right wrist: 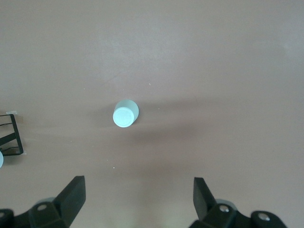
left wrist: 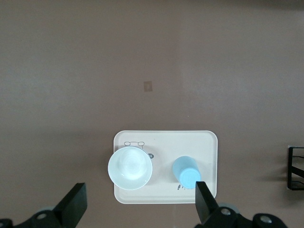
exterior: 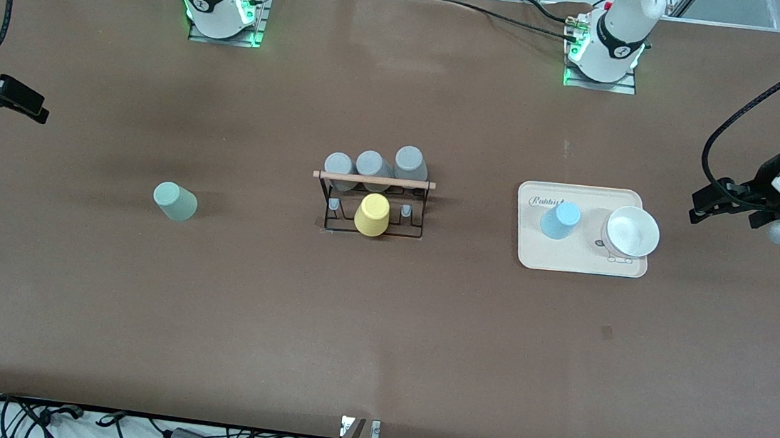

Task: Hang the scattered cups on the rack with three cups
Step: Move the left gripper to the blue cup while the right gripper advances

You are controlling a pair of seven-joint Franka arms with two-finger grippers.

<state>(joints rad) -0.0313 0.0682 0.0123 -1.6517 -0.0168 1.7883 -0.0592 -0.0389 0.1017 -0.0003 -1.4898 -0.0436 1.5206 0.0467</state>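
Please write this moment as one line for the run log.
left tool: open, over the table by the tray | right tool: open | green cup: on table | blue cup: on tray | rack: four cups

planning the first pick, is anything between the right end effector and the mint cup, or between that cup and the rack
Nothing visible does. The right end effector hangs open over bare table at the right arm's end, and only bare table lies between the mint cup and the rack. The rack already holds three grey cups and a yellow cup.

mint-green cup [exterior: 175, 201], light blue cup [exterior: 560, 220], yellow cup [exterior: 372, 215], beige tray [exterior: 579, 264]
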